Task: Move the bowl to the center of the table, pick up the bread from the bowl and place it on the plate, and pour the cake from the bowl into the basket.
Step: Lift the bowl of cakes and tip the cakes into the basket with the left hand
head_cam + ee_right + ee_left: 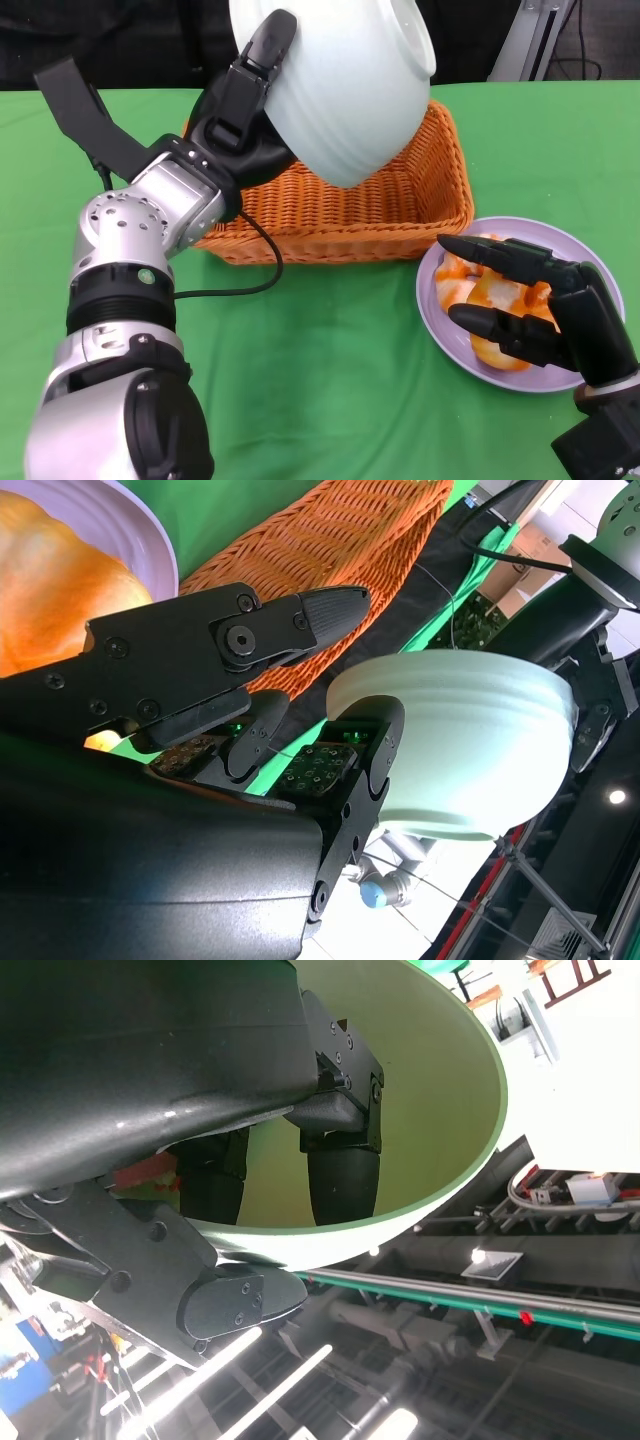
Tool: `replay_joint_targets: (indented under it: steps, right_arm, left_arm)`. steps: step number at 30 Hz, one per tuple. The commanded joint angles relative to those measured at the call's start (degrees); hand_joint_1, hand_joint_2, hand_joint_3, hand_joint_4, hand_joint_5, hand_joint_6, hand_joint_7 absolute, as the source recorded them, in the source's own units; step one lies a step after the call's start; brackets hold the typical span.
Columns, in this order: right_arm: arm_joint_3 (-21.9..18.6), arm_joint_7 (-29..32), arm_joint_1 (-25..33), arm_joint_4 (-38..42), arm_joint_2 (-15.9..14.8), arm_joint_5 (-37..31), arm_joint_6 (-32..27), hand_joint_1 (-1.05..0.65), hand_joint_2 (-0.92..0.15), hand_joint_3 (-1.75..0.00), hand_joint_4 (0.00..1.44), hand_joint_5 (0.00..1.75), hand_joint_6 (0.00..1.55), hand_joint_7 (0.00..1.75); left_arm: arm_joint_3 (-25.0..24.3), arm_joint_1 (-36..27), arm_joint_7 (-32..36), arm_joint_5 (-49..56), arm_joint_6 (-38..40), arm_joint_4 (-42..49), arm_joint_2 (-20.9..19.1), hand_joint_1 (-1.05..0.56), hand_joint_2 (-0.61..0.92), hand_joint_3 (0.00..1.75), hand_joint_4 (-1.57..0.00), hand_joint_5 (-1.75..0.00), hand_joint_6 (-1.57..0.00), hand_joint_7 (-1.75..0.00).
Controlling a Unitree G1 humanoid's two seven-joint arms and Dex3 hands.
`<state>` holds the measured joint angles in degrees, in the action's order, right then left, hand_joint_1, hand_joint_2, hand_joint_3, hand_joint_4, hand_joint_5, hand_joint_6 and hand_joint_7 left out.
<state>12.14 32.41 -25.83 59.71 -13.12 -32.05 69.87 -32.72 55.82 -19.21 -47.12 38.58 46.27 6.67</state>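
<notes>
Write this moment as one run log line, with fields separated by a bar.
stage: pouring | left hand: holds bowl tilted above basket | right hand: open, over bread on plate | cake: not visible

Pale green bowl (345, 75), orange woven basket (400, 205), lilac plate (580, 250), green tablecloth (330, 360).

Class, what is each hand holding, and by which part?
The left hand grips the bowl by its rim, fingers inside and outside the wall. The right hand holds nothing.
</notes>
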Motion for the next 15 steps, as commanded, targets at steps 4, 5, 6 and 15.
replay_joint_targets:
  steps: [4,5,6,15]
  right_arm:
    - [-0.6,0.6,0.4,0.4,-0.8,0.1,-0.1,-0.56,-0.92,-0.11,1.0,0.1,0.77,0.01]
    - [-0.6,0.6,0.4,0.5,-0.8,0.1,-0.1,-0.56,-0.92,-0.11,1.0,0.1,0.77,0.01]
    - [-0.6,0.7,0.4,0.5,-0.8,0.1,-0.1,-0.56,-0.92,-0.1,1.0,0.1,0.77,0.01]
    - [-0.5,0.5,0.4,0.8,-0.9,0.2,-0.1,-0.56,-0.92,-0.09,0.99,0.09,0.78,0.01]
  left_arm:
    - [-0.7,2.4,-0.9,-2.4,-0.2,0.7,0.0,-0.12,0.63,0.96,-0.66,-1.75,-0.6,-1.75]
    - [-0.8,2.5,-0.9,-2.5,-0.3,0.7,0.1,-0.12,0.63,0.96,-0.66,-1.75,-0.6,-1.75]
    - [-0.8,2.5,-0.9,-2.6,-0.4,0.7,0.2,-0.12,0.63,0.96,-0.67,-1.75,-0.6,-1.75]
    - [-0.4,2.4,-2.4,-3.3,-1.5,1.1,0.7,-0.12,0.63,0.98,-0.67,-1.75,-0.62,-1.7]
